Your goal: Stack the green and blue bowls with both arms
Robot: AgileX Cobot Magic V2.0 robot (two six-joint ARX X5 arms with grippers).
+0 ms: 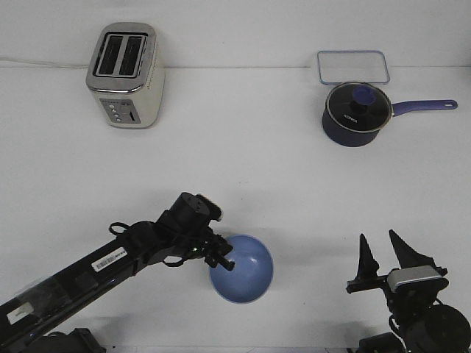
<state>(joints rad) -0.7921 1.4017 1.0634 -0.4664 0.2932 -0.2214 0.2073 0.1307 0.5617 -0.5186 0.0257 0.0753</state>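
- I saw my left claw clamped on the blue bowl's rim, low on the white surface.
- My right claw stood apart, holding nothing, pointing up.

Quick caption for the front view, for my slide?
Left gripper at the blue bowl's rim; right gripper open and empty; toaster and saucepan behind; no green bowl in view.

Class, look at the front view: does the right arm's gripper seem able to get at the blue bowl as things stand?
Probably yes. Bare table lies between the right gripper and the blue bowl; its near side is free, though the left gripper already holds the far rim.
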